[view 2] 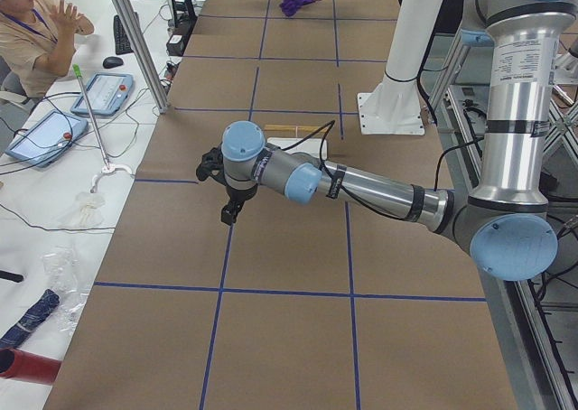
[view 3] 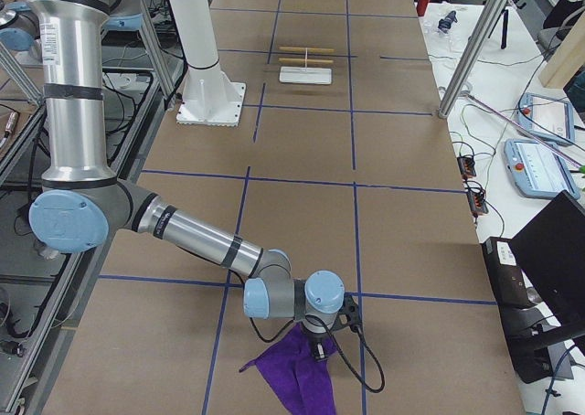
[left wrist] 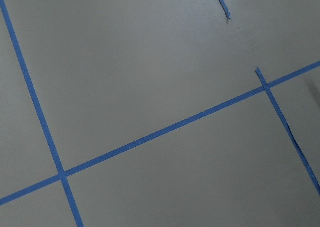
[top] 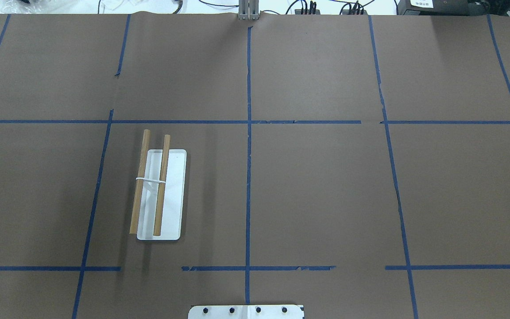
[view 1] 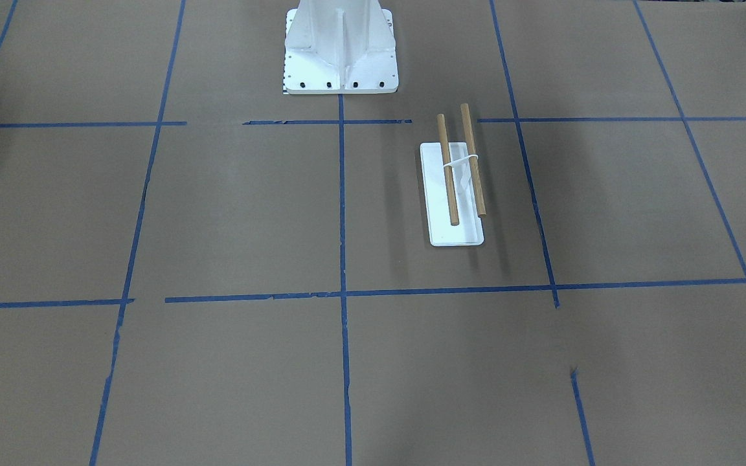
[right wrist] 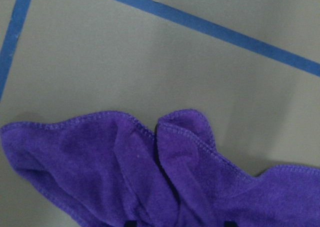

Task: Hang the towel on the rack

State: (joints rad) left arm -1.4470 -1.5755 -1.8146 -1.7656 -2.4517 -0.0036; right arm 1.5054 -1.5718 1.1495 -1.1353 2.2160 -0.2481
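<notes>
Right wrist-mounted: bunched purple towel (right wrist: 150, 177), stitched hems

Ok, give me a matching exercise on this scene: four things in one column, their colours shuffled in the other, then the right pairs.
Column one:
1. towel
2. rack base
3. rack rods
4. tape lines

Column two:
A. white
B. blue
C. purple
D. light brown wood

Pairs: 1-C, 2-A, 3-D, 4-B.
</notes>
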